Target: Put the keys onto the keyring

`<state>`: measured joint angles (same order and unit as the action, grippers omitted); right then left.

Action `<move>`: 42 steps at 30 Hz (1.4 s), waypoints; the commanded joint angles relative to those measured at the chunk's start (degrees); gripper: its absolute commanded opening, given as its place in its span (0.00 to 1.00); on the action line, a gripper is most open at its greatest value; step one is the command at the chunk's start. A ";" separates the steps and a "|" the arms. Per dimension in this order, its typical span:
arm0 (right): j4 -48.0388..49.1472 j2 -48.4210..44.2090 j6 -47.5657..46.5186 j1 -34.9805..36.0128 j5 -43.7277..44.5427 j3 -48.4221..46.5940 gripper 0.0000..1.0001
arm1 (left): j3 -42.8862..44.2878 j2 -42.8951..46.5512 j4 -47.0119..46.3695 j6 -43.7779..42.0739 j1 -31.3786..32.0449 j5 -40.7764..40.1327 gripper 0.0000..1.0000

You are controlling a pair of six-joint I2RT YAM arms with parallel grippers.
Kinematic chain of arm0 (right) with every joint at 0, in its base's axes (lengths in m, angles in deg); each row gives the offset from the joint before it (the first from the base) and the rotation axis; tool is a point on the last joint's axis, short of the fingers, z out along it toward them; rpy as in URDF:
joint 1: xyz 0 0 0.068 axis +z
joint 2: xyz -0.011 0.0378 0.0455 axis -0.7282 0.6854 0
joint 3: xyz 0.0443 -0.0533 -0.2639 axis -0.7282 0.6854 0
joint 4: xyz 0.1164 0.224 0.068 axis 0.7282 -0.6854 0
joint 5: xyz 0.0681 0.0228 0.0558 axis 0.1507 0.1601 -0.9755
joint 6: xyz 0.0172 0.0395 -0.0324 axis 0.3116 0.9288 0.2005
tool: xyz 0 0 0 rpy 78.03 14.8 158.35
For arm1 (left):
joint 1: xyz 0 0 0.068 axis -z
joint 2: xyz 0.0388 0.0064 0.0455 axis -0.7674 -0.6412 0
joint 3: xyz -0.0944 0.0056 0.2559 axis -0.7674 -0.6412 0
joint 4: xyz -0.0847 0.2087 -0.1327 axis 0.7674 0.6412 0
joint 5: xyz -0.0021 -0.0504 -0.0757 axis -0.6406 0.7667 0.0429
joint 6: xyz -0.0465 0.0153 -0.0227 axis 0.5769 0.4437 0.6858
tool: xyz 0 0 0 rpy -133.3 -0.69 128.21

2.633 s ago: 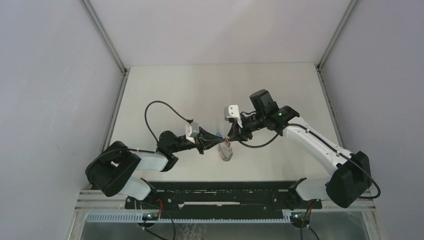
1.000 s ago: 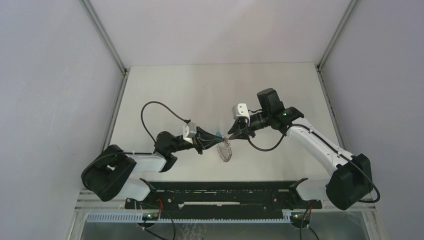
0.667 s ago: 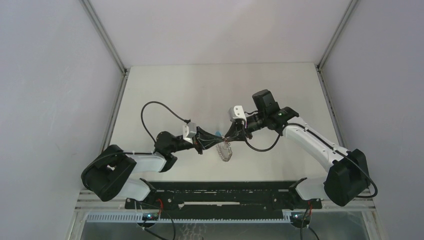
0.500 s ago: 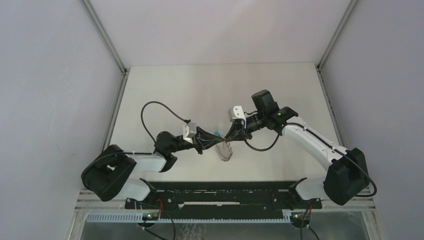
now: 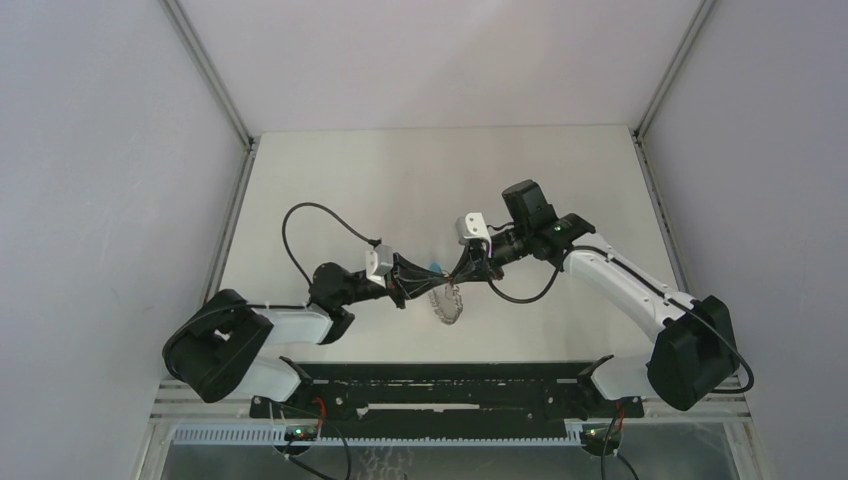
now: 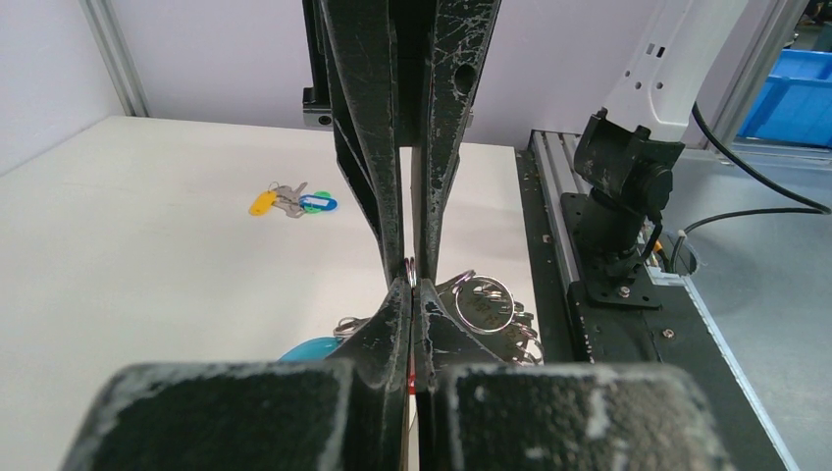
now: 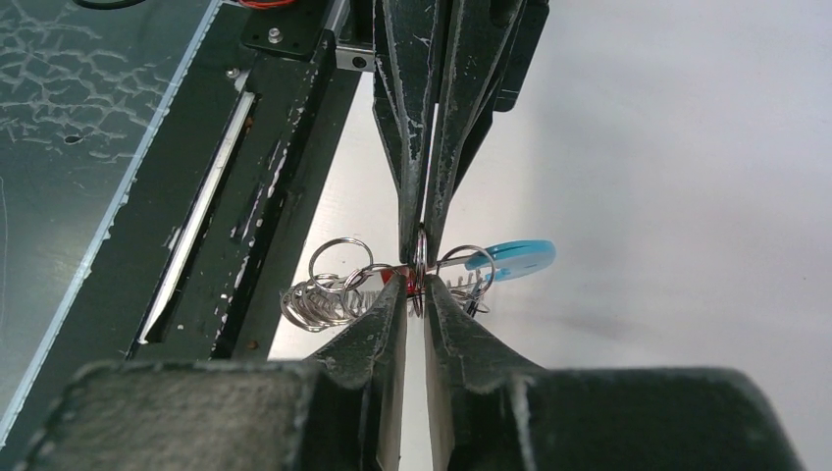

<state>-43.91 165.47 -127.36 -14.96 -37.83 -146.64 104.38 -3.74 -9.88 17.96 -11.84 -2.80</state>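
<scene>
The keyring (image 5: 450,305), a loop of linked silvery rings with a blue plastic piece (image 7: 510,257), hangs between both grippers above the table. My left gripper (image 6: 411,285) is shut on one small ring of it, with a red bit pinched between its pads. Facing it tip to tip, my right gripper (image 7: 419,280) has its jaws drawn in on that same ring (image 7: 420,265), with only a slit left between them. The other rings (image 7: 324,294) dangle to one side. Keys with yellow, green and blue tags lie together on the table further off.
The black rail (image 5: 440,385) runs along the table's near edge, close under the hanging rings. The right arm's base (image 6: 623,186) stands on it. A blue bin (image 6: 800,93) sits beyond the table. Side walls close in left and right.
My right gripper has moved left up to the left gripper's tips and narrowed its jaws around the ring. The left gripper has stayed put, still shut.
</scene>
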 commanded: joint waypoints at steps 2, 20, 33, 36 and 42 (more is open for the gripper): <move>0.50 -0.04 -0.11 0.67 -0.10 -2.61 0.03 | 2.68 0.14 -4.45 0.87 0.39 0.10 0.00; -20.12 3.93 2.02 7.86 26.48 -16.74 0.00 | 1.76 -1.77 -4.41 1.17 -1.21 -0.27 0.35; -27.86 9.12 3.65 13.96 36.41 -24.69 0.00 | 2.55 -3.83 -1.36 -0.59 -2.51 1.93 0.29; -27.96 9.50 3.52 14.32 36.60 -25.07 0.00 | 2.66 -3.66 -1.27 -0.68 -2.42 2.35 0.25; -28.43 10.67 3.60 15.31 37.34 -26.18 0.00 | 3.32 -3.70 -0.98 -0.52 -1.87 3.66 0.25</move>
<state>-72.48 175.80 -124.33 -0.69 -1.07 -169.65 104.41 -7.46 -9.62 18.29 -13.94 -0.92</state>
